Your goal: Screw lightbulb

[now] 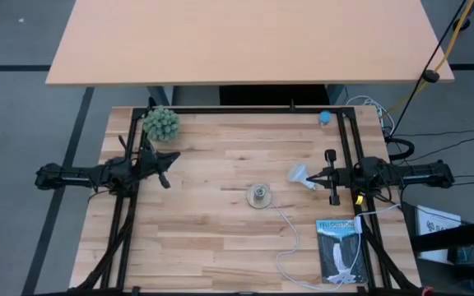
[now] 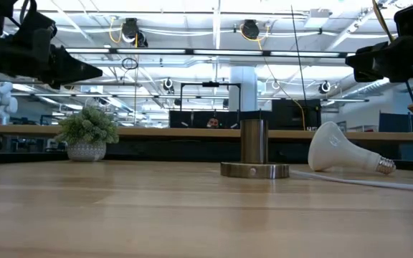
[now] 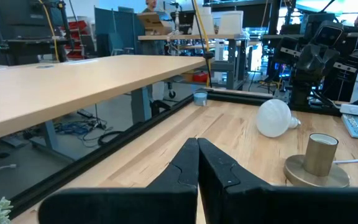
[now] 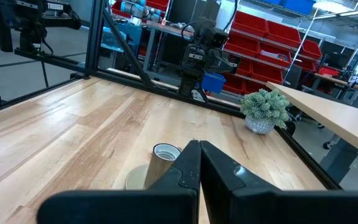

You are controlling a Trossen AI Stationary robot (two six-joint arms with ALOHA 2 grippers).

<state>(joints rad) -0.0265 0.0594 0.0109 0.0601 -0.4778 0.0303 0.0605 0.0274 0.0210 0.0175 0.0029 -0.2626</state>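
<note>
The small white frosted lightbulb (image 1: 300, 174) lies on its side on the pale wood table (image 1: 212, 238), at about 2 o'clock from the round metal socket w/ white cord (image 1: 259, 196), near but not touching. The right gripper (image 1: 318, 177) hovers well higher than the bulb at its 3 o'clock, fingers pressed together, holding nothing. The left gripper (image 1: 169, 158) waits well apart at 9 o'clock, also closed up & empty, near the small green potted plant (image 1: 161, 124).
</note>
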